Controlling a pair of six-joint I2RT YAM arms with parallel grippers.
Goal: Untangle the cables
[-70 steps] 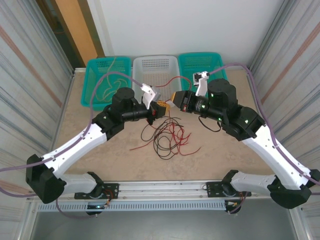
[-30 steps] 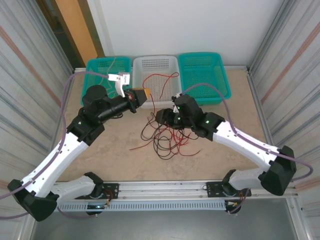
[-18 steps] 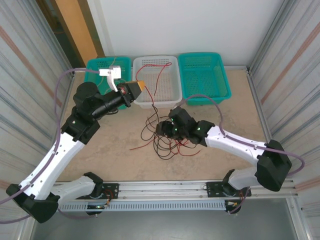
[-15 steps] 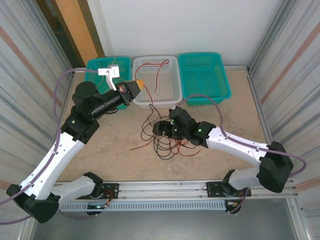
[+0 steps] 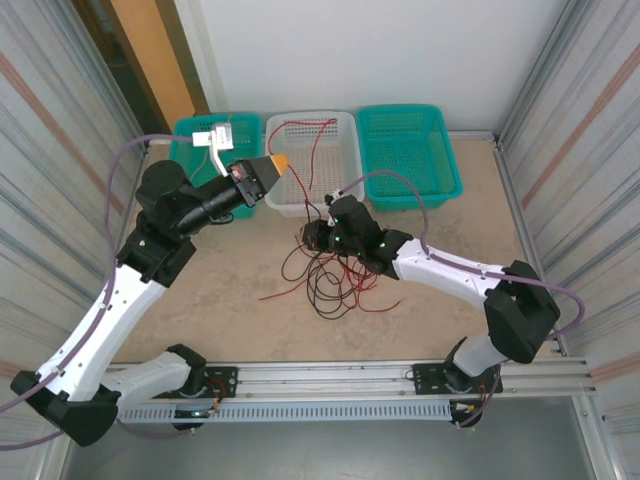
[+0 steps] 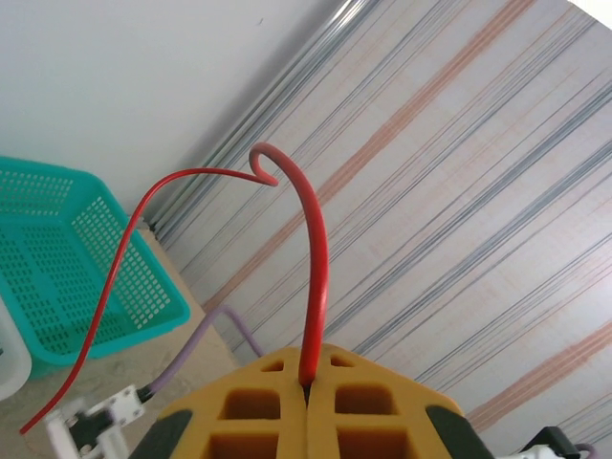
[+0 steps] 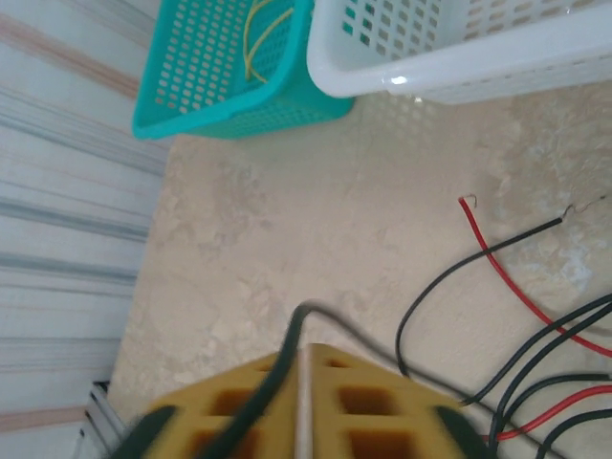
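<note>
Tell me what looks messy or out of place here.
Red and black cables lie in a tangled heap mid-table. One red cable is pinched in the left gripper and strung up over the white basket; the right gripper pinches a black cable.

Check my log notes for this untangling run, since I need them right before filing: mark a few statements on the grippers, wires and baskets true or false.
1. The left gripper is shut on a thin red wire. True.
2. The right gripper hangs open above the wires. False: it is shut on a thin black wire.
3. The tangle of red and black wires lies in the white plastic mesh basket. False: it lies on the beige table, in front of that basket.
4. A yellow wire lies in the teal plastic mesh basket on the left. True.
</note>
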